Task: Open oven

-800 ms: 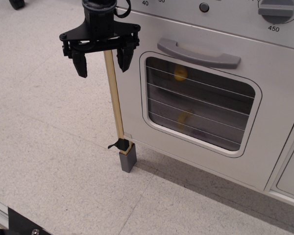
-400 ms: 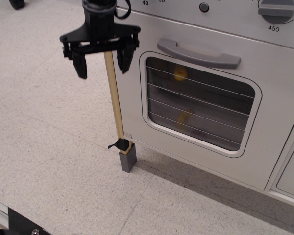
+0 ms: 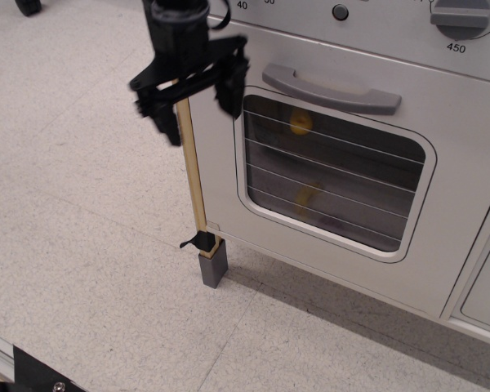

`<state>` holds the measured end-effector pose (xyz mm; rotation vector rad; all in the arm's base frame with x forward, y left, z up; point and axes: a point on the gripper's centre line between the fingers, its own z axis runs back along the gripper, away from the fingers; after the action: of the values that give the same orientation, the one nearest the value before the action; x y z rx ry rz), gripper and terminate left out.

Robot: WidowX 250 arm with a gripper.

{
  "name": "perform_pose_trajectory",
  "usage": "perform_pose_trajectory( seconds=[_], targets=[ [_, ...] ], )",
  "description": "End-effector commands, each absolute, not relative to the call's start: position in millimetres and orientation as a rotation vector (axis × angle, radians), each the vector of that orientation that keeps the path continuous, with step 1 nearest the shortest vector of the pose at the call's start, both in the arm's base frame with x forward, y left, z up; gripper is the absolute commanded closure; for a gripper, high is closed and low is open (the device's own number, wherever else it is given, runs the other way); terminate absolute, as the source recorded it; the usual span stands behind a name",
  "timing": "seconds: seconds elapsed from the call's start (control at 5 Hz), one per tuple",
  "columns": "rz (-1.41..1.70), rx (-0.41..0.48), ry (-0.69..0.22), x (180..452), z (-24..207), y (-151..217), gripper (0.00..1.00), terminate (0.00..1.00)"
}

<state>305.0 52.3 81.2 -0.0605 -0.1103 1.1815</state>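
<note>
The white toy oven [image 3: 457,204] fills the right side of the view. Its door is shut, with a grey bar handle [image 3: 331,88] across the top and a rounded window [image 3: 331,171] lined with wires. A grey dial [image 3: 465,16] and temperature numbers sit above. My black gripper [image 3: 198,106] hangs open and empty at the door's upper left corner, just left of the handle's left end. Its two fingers [image 3: 229,94] point down and are slightly blurred.
The oven's own thin wooden left edge runs down to a grey foot, right below my gripper. Speckled floor [image 3: 82,229] spreads to the left. A cabinet panel [image 3: 486,286] adjoins the oven at right.
My gripper has moved right toward the oven handle and has turned and tilted. It stays open. The oven door has not moved.
</note>
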Motion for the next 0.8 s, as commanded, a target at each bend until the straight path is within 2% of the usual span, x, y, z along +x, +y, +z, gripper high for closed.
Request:
perform_pose_trajectory(
  seconds=[0.0,0.2,0.4,0.6],
  targets=[
    [1.277,-0.203,-0.243,340,117,19,0.00,0.00],
    [1.341,-0.271,-0.258,351,118,9,0.00,0.00],
    [1.391,-0.304,-0.276,362,112,5,0.00,0.00],
    [1.430,-0.310,-0.257,370,103,8,0.00,0.00]
  ],
)
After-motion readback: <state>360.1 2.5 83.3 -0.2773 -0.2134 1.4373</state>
